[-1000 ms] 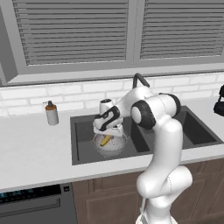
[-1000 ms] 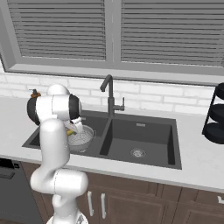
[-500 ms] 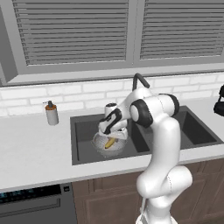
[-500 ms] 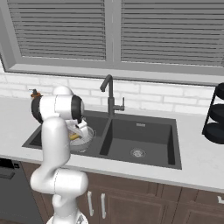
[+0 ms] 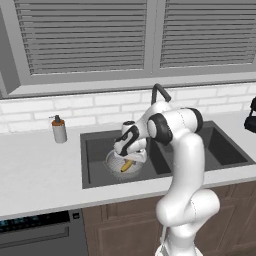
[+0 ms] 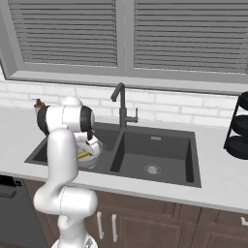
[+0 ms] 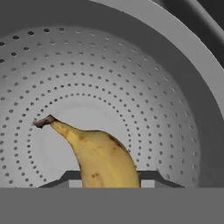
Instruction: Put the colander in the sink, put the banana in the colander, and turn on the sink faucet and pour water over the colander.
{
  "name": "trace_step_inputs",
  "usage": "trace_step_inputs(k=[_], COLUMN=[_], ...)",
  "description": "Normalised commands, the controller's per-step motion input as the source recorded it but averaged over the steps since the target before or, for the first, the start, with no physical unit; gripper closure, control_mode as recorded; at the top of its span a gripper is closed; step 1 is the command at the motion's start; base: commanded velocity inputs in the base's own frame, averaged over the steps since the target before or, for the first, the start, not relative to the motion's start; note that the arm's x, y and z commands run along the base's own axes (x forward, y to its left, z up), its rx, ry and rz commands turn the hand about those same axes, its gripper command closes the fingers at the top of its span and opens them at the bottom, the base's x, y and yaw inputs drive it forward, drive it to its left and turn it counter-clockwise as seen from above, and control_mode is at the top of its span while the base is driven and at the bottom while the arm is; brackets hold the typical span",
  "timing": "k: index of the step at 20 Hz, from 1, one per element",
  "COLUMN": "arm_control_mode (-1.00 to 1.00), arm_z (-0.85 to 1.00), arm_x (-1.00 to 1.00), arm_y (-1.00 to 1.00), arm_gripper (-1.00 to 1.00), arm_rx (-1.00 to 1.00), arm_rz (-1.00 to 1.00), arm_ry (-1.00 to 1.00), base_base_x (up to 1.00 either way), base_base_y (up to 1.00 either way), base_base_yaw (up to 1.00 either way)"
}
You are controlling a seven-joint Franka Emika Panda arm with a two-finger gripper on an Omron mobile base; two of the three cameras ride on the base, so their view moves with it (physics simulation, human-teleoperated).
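The silvery perforated colander (image 5: 113,163) sits in the left basin of the dark double sink (image 5: 94,146). The yellow banana (image 5: 127,165) lies low inside the bowl, pointing toward its middle. My gripper (image 5: 132,157) reaches down into the colander and is shut on the banana's near end. In the hand view the banana (image 7: 103,157) rises from between the dark fingertips (image 7: 151,177), with the colander (image 7: 175,109) all around it. From the right, the banana (image 6: 83,155) shows just under the hand inside the colander (image 6: 98,150). The gooseneck sink faucet (image 6: 119,104) stands behind the divider, with no water visible.
A white soap bottle (image 5: 59,130) stands on the counter left of the sink. A black tiered rack (image 6: 238,128) is at the far right. The right basin (image 6: 160,145) holds just its drain. A dishwasher (image 5: 35,235) sits below the counter at left.
The gripper has come down with the banana, from above the colander's rim to deep inside the bowl. The colander has stayed put.
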Motion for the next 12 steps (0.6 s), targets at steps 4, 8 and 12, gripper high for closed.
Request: trace_step_inputs(k=[4,8,12], arm_control_mode=[-1.0,-1.0,-1.0], arm_z=[-0.1,0.08,0.32], arm_x=[0.18,0.1,0.04], arm_y=[-0.04,-0.02,0.0], arm_gripper=[-1.0,-1.0,-1.0], arm_rx=[0.02,0.0,0.0], arm_rz=[0.0,0.0,0.0], arm_ry=[0.0,0.0,0.06], base_base_x=[0.0,0.0,0.0], base_base_y=[0.0,0.0,0.0], base_base_yaw=[0.0,0.0,0.0])
